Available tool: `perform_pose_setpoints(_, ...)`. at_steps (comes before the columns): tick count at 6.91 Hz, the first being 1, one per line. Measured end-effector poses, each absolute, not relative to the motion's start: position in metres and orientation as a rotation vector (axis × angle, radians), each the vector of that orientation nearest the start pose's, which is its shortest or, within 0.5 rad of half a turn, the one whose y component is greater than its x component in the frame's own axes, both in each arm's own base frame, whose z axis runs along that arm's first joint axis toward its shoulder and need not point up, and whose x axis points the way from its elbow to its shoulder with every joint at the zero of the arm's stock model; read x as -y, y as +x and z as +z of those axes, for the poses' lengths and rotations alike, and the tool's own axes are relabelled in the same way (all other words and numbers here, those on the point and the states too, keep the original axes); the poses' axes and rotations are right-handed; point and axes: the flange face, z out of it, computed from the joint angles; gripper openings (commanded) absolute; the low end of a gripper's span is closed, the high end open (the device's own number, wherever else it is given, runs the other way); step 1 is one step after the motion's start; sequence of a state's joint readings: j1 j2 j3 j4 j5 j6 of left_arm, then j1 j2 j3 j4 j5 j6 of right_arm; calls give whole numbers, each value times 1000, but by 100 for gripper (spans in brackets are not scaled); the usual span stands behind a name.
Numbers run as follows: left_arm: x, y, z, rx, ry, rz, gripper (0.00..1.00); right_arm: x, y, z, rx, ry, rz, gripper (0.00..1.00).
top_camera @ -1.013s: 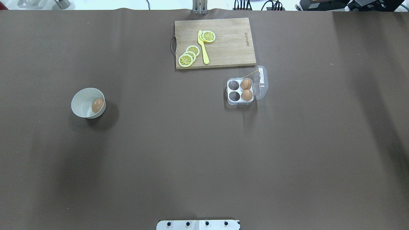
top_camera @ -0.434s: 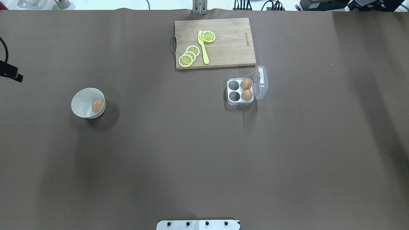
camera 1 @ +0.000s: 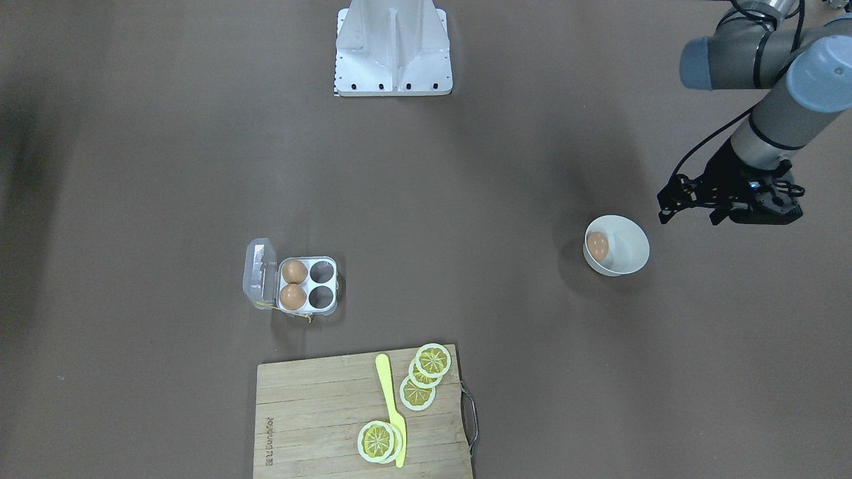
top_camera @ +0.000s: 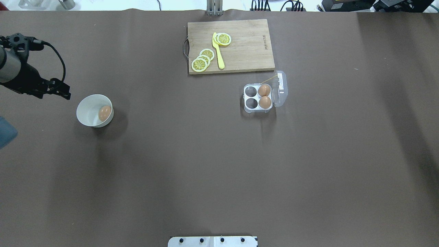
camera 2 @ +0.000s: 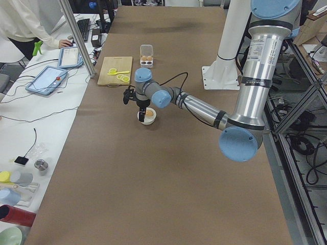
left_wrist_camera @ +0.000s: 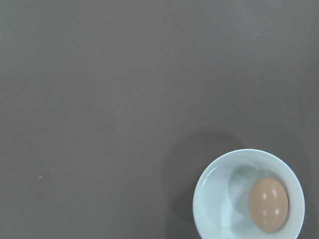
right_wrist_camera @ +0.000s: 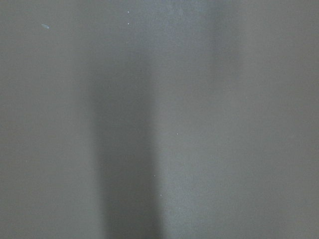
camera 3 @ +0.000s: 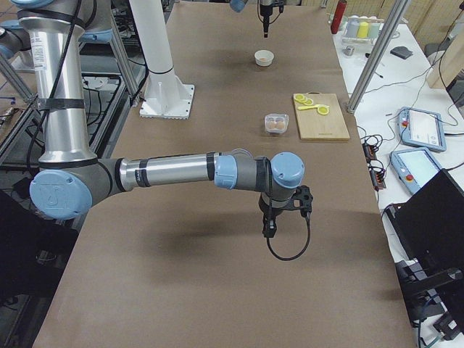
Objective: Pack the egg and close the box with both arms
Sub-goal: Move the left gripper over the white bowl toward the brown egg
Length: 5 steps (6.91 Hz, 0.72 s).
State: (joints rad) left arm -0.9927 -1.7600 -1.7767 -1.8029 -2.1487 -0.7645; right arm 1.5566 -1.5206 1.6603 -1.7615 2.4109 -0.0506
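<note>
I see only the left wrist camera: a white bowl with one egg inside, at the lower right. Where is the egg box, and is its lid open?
Observer: The box stands beside the cutting board, near its corner, with the lid open.
Operator: How many cells are free?
Observer: Two. The eggs fill the two cells on the lid side.
Operator: Where is the right arm?
Observer: The right gripper hangs above bare table, well apart from the box, toward the table's right end. Only the right side view shows it, so I cannot tell whether it is open.
</note>
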Motion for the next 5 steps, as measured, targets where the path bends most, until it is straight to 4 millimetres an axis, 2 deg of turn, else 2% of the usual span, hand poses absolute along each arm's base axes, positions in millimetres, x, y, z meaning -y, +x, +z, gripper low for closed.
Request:
perform_pose_setpoints(2, 536, 290, 420, -826, 126, 46, 72, 506, 52, 606, 841, -38, -38, 100)
perform_pose_setpoints(3, 535, 304, 417, -828, 121, 64, 70, 506, 51, 608, 840, -41, -37, 100)
perform_pose_setpoints(5, 533, 317, 420, -826, 109, 83, 67, 505, 51, 610, 842, -45, -36, 100)
